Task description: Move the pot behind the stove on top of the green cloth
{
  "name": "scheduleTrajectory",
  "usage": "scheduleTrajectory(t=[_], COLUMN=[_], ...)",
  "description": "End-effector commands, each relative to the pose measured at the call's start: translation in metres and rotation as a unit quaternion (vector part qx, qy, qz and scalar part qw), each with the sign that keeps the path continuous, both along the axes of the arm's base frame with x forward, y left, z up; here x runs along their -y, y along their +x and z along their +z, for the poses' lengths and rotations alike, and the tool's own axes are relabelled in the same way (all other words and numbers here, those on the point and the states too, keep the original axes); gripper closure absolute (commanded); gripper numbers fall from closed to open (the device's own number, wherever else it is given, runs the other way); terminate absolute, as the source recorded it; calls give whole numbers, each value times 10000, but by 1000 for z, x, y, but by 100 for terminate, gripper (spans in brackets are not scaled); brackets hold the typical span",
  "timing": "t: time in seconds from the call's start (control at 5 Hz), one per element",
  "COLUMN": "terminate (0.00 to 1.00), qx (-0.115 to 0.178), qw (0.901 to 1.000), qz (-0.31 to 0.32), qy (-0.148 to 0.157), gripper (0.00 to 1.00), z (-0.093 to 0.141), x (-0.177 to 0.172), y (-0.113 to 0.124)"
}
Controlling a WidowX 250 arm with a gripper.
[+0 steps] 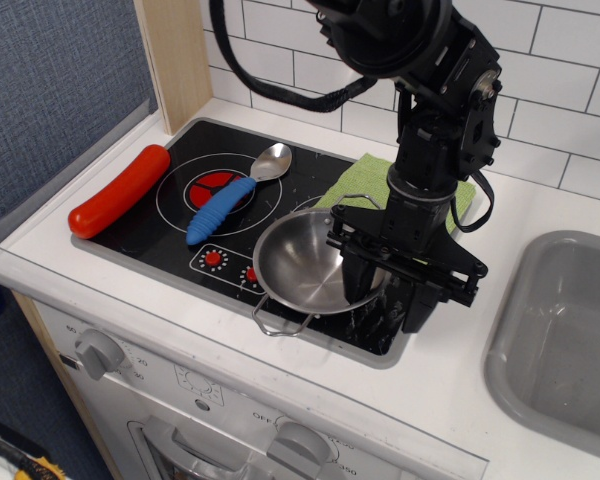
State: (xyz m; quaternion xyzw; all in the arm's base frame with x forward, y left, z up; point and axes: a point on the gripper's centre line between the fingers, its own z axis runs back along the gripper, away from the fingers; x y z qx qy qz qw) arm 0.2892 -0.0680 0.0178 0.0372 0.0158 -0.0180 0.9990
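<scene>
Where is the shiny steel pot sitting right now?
The shiny round steel pot sits on the front right part of the black toy stove, just in front of the light-green cloth, with the end effector at its right rim.

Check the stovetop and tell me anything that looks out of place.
The red sausage lies slantwise over the stove's left rim, partly on the white counter. The spoon rests straight across a burner ring. The green cloth also sits on the cooktop's back right corner. Nothing looks spilled or damaged.
</scene>
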Motion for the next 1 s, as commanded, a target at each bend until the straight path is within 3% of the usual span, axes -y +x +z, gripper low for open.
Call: scheduleTrajectory(t=[0.0, 0.2, 0.6, 0.8], terminate=[0, 0, 0, 0], qx=[199, 253, 1329, 1304], qw=[9997, 9996, 9906, 9911], qz=[-24, -44, 119, 132], qy=[-130, -146, -313, -218], gripper=[100, 100, 100, 100], z=[13, 20, 106, 115], x=[0, 1, -8, -9], y=[5, 3, 5, 31])
